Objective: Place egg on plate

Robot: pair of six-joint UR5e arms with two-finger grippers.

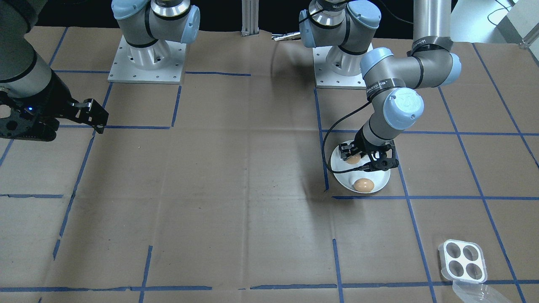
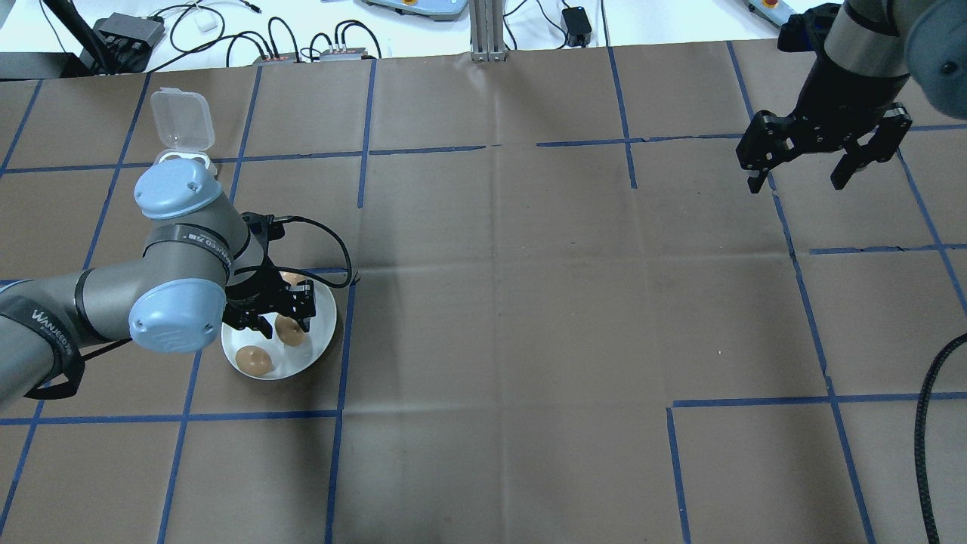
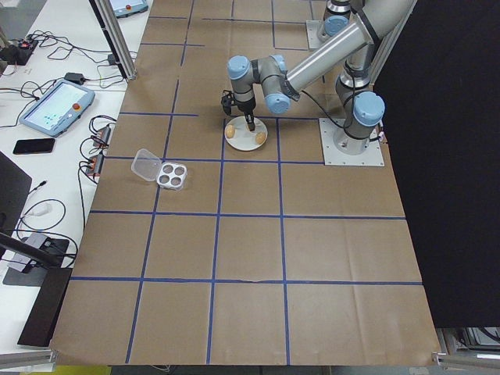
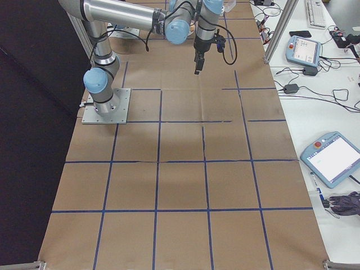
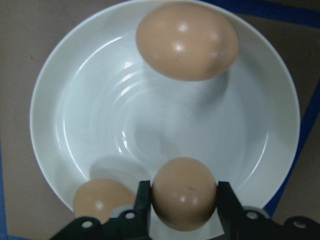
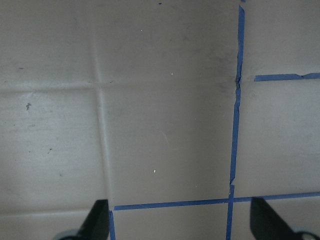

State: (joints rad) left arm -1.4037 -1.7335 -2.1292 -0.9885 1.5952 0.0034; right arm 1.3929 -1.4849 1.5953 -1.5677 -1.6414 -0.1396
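Left wrist-mounted view: the left gripper [image 5: 183,205] clamps a brown egg [image 5: 184,192] over the round glossy white plate [image 5: 75,100], where two brown eggs [image 5: 187,40] lie; only releasing remains. The right gripper [image 2: 814,160] hangs spread, empty

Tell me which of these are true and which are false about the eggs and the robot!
1. The left tool has an egg between its fingers. True.
2. The plate is square and blue. False: it is round and white.
3. Three eggs show over the plate in the left wrist view. True: the held one, a big one at the far side and one beside the tool.
4. The clear egg tray is full of eggs. False: its four cups are empty.
5. The right tool is holding an egg too. False: it is open, with nothing in it, far from the plate.
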